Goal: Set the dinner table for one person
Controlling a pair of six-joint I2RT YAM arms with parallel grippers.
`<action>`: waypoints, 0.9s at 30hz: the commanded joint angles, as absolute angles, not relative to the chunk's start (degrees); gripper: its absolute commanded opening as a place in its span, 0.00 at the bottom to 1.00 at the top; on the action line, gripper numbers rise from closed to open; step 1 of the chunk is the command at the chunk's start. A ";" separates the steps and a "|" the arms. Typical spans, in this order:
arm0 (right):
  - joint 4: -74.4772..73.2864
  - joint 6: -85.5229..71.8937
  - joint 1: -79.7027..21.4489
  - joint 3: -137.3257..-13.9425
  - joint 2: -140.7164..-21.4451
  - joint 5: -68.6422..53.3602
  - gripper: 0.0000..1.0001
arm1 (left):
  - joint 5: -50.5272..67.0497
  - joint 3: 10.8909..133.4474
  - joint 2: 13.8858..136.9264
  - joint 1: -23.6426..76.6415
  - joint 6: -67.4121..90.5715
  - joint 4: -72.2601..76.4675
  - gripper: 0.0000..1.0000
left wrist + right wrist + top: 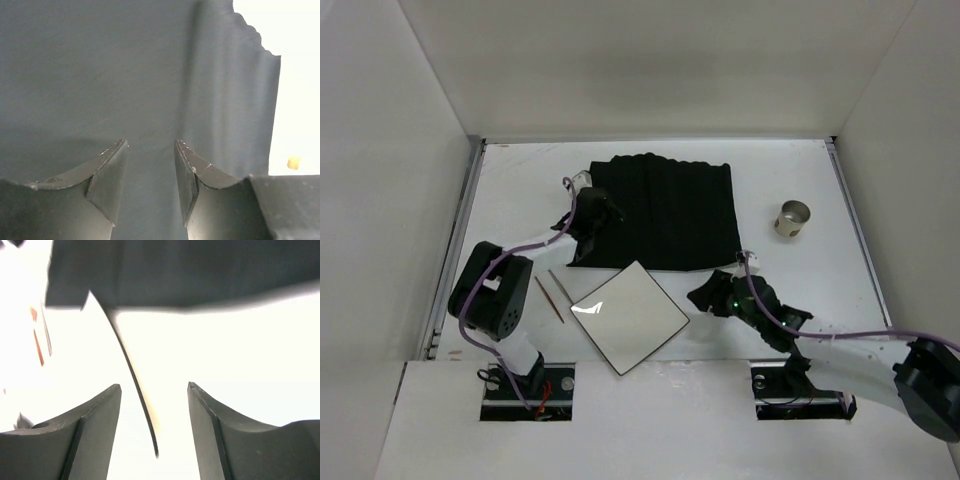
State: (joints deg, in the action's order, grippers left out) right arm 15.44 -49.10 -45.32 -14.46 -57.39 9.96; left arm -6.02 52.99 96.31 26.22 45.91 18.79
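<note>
Top external view: I'm hovering the left end effector (618, 217), jaws apart and empty, over the mat's (665, 210) left part, probably to square it. The right end effector (698, 297), also apart and empty, is facing the plate's (628, 315) 3 o'clock corner, probably to slide it. The tabletop (800, 290) is lying under everything.

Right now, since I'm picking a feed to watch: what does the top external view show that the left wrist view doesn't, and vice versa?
Top external only: the square white plate, two thin sticks, the metal cup and the right end effector. Left wrist only: that the left end effector is open, plus a small orange speck. Both: the black mat, the white dinner table and that left arm's tip.
</note>
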 commanded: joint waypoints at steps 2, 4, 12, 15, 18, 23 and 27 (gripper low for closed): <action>8.37 -54.31 -47.06 -9.32 -46.87 6.95 0.66 | -8.78 45.11 89.58 26.14 45.44 22.85 0.39; 6.43 -56.33 -47.24 -8.70 -43.08 5.72 0.69 | -9.31 42.20 87.46 26.23 45.09 22.94 0.40; 6.41 -55.65 -47.94 -11.24 -47.61 0.01 0.68 | -9.05 33.67 82.97 24.21 45.35 25.05 0.40; 7.29 -54.76 -48.82 -12.57 -51.75 -0.26 0.68 | -9.05 32.44 81.57 23.86 45.35 25.58 0.40; 9.48 -54.32 -48.56 -12.39 -54.66 -1.75 0.68 | -9.32 31.56 79.99 23.34 45.09 25.66 0.41; 18.26 -55.28 -48.56 -12.04 -62.21 -6.15 0.63 | -8.53 30.59 79.80 21.84 45.17 26.45 0.41; 23.98 -57.04 -48.47 -11.78 -69.59 -8.43 0.59 | -7.38 29.97 79.98 21.23 45.70 26.98 0.41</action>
